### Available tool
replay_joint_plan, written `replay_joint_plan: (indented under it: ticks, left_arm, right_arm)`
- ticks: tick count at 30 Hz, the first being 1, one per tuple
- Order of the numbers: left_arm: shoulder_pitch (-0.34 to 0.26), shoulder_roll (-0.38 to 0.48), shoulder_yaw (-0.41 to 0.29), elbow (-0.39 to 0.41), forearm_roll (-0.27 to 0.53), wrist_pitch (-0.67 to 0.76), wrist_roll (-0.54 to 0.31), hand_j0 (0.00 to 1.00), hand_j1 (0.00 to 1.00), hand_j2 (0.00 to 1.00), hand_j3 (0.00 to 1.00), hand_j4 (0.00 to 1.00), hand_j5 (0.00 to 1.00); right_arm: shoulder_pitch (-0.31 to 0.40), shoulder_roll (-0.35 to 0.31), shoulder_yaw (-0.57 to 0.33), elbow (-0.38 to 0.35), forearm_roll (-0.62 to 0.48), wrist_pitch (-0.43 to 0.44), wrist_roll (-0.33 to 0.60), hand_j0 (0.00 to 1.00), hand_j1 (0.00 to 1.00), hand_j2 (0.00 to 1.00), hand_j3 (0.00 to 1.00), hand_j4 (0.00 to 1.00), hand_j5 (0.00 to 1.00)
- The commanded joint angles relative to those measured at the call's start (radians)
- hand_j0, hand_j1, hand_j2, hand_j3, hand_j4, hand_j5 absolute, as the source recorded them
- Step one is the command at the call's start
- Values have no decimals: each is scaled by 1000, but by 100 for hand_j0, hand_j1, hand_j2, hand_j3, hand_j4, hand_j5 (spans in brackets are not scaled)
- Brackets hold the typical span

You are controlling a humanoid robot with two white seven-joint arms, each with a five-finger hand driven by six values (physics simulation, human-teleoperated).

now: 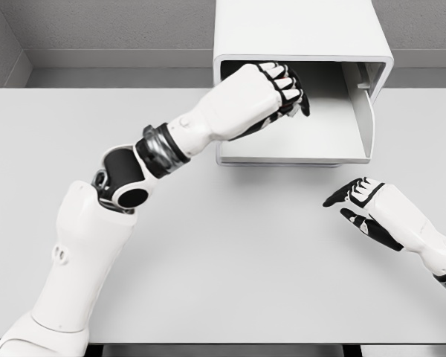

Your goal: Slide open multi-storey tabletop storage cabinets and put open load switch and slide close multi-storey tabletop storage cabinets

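A white storage cabinet [305, 33] stands at the back of the table, with its bottom drawer [357, 126] pulled out toward me. My left hand [279, 93] reaches over the drawer's left part, fingers curled into a fist; whether anything is inside the fist is hidden. No load switch shows anywhere in the head view. My right hand [357, 204] hovers over the table in front of the drawer's right corner, fingers together and half curled and holding nothing.
The light grey table [208, 260] stretches from the front edge to the cabinet. A grey wall rises behind it. My left forearm crosses diagonally from lower left to the drawer.
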Motion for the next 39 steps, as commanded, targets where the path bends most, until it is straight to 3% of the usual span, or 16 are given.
replay_joint_plan:
  ticks: [1, 13, 18, 23, 34, 39]
  left_arm:
    - [0, -11, -10, 29, 6, 1, 1, 47, 47, 47, 47, 47, 47]
    - [-38, -11, -43, 117, 6, 1, -4, 53, 53, 53, 53, 53, 53]
    - [-40, -11, -49, 118, 6, 1, -4, 54, 54, 54, 54, 54, 54]
    - [-40, -11, -49, 117, 6, 1, -4, 62, 62, 62, 62, 62, 62]
    - [-40, -11, -48, 115, 7, 1, -4, 66, 66, 66, 66, 66, 66]
    - [-40, -11, -43, 112, 11, 1, -4, 75, 75, 75, 75, 75, 75]
  right_arm:
    - [0, -1, 0, 0, -6, -1, -1, 57, 57, 57, 57, 57, 57]
    - [0, -1, 0, 0, -6, -1, -1, 58, 58, 58, 58, 58, 58]
    - [0, -1, 0, 0, -6, -1, -1, 58, 58, 58, 58, 58, 58]
    - [0, -1, 0, 0, -6, -1, 1, 58, 58, 58, 58, 58, 58]
    - [0, -1, 0, 0, -6, -1, -1, 58, 58, 58, 58, 58, 58]
    - [0, -1, 0, 0, -6, -1, -1, 58, 58, 58, 58, 58, 58]
